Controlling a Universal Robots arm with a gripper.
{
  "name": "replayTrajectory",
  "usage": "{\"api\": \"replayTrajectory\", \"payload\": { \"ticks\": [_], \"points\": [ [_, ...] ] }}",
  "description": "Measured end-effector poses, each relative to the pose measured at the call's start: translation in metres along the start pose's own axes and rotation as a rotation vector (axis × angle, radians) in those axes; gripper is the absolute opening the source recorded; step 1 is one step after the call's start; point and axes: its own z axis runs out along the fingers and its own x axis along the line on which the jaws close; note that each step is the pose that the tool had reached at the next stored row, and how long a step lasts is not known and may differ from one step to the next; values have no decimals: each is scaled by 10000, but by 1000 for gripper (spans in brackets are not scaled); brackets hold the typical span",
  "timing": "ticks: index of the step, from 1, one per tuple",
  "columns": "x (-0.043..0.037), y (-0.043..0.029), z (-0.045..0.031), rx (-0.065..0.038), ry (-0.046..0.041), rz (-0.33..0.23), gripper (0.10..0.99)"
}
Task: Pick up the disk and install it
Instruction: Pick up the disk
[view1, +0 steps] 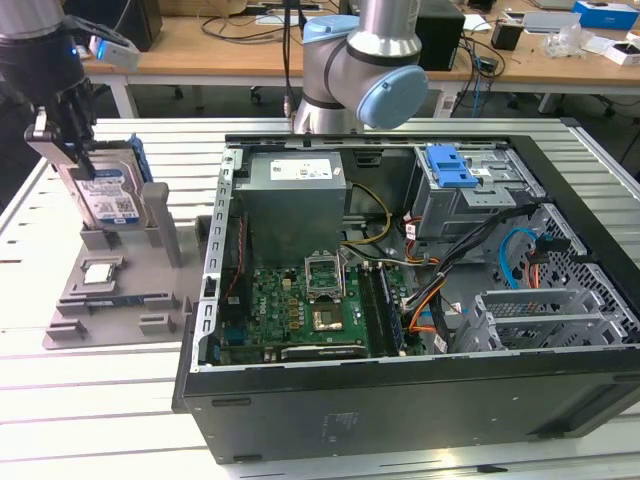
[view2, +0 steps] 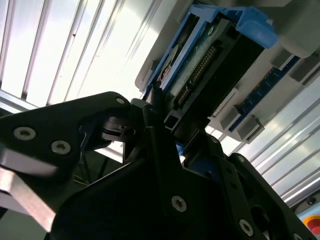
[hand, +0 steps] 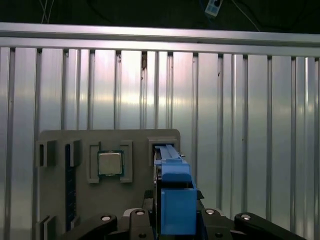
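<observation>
The disk (view1: 108, 200) stands upright on edge in a slot of the grey holder (view1: 110, 295) at the exterior view's left, its blue-and-white label facing the camera and blue rails on its sides. My gripper (view1: 68, 150) comes down on its top edge, with a finger on each face. In the first wrist view the disk's blue rail (hand: 175, 192) sits tight between the black fingers (hand: 212, 217). The second wrist view shows the disk (view2: 200, 65) edge-on, held at the gripper (view2: 162, 117). The disk's lower edge stands at the holder's posts.
A small square silver chip (view1: 100, 272) (hand: 110, 163) lies in a pocket of the holder beside the disk. The open computer case (view1: 400, 420) stands to the exterior view's right, with a grey cage and blue latch (view1: 452, 168) at its back. The arm's base (view1: 360, 60) stands behind it.
</observation>
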Motion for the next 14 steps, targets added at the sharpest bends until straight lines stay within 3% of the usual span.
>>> {"api": "replayTrajectory", "payload": {
  "ticks": [6, 9, 11, 14],
  "points": [
    [-21, 5, -148, 0, 0, 0, 369],
    [-40, 10, -285, 0, 0, 0, 369],
    [-46, 11, -324, 0, 0, 0, 369],
    [-61, 15, -439, 0, 0, -1, 369]
  ]
}}
